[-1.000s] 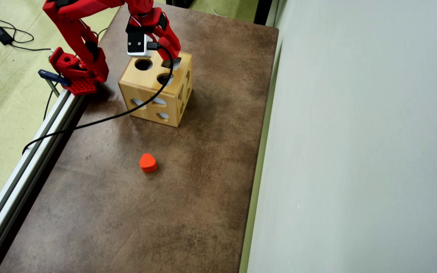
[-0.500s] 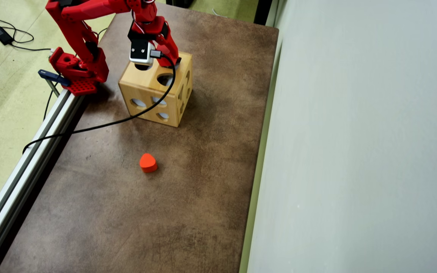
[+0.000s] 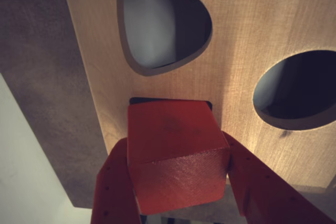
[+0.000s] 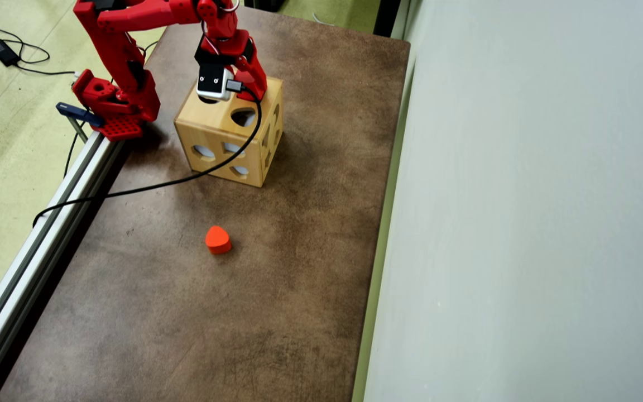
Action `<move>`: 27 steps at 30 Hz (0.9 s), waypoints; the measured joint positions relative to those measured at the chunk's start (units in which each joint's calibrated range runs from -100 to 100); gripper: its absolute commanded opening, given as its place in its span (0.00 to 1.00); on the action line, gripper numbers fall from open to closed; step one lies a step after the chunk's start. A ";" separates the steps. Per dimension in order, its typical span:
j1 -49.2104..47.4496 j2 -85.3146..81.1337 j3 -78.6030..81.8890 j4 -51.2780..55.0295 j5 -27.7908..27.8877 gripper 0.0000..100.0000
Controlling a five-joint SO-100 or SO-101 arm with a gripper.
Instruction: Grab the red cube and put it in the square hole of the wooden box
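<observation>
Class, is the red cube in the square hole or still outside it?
Outside. In the wrist view the red cube sits between the fingers above the wooden box, covering most of the square hole.

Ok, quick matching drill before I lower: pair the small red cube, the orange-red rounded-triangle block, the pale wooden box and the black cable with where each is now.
Things:
1. small red cube
2. orange-red rounded-triangle block
3. pale wooden box
4. black cable

Places:
A. alone on the brown tabletop
B. held in the gripper, over the square hole
C. trailing from the wrist camera to the table's edge
D. standing beneath the arm

Pairs: 1-B, 2-A, 3-D, 4-C
</observation>
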 measured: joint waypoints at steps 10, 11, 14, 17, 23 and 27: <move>0.22 0.68 -0.45 0.32 0.00 0.01; 0.65 0.68 -0.45 0.32 0.00 0.01; 2.01 0.85 -0.45 1.53 0.20 0.01; 2.73 1.19 -0.54 3.31 0.29 0.01; 2.80 1.27 -0.54 3.71 0.24 0.01; 2.80 1.27 -0.54 3.71 0.24 0.01</move>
